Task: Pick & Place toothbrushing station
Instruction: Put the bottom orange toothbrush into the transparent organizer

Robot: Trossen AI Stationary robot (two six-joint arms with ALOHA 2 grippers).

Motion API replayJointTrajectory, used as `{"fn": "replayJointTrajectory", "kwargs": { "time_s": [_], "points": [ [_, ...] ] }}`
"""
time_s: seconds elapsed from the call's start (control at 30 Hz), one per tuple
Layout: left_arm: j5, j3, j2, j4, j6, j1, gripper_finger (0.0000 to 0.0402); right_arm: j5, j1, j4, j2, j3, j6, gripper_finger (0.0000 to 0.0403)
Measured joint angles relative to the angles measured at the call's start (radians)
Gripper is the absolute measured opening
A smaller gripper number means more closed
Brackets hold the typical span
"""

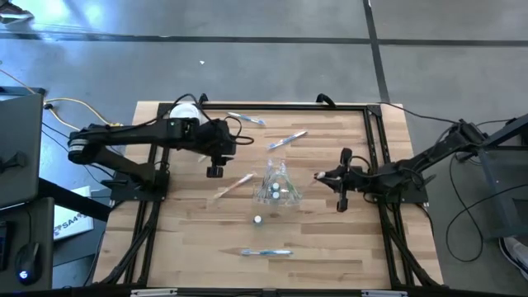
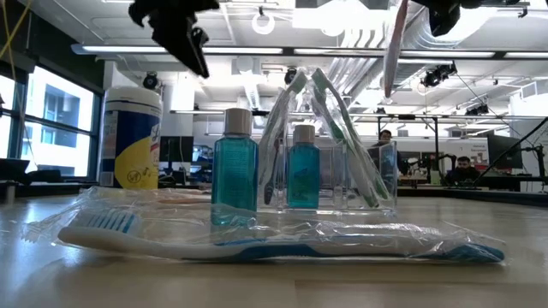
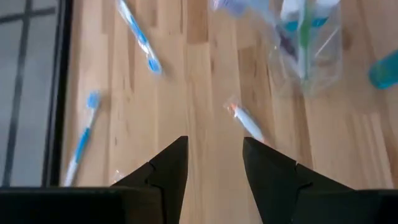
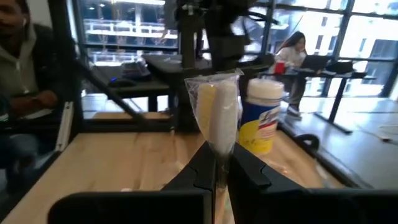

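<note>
A wrapped toothbrush (image 4: 217, 118) is held upright in the closed right gripper (image 1: 320, 176), with the clear cup (image 1: 278, 188) just beside it at nine o'clock, while the left gripper (image 1: 215, 171) is kept open.

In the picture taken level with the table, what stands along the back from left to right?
White-lidded canister → taller blue-liquid bottle → shorter blue-liquid bottle, which stands in the clear cup of toothbrushes.
</note>
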Motion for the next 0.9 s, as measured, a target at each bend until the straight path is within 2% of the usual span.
{"fn": "replayJointTrajectory", "kwargs": {
  "time_s": [0.23, 0.43, 0.9],
  "points": [
    [0.098, -0.138, 0.001, 0.13, 0.023, 0.053, 0.0152, -0.001, 0.002, 0.005, 0.053, 0.0, 0.053, 0.0011],
    [0.151, -0.204, 0.001, 0.206, 0.026, 0.075, 0.0152, -0.04, -0.034, 0.023, 0.121, 0.0, 0.113, 0.0011],
    [0.256, -0.221, 0.001, 0.248, 0.0, 0.071, 0.0152, -0.19, -0.167, 0.142, 0.308, 0.0, 0.202, 0.0011]
  ]
}}
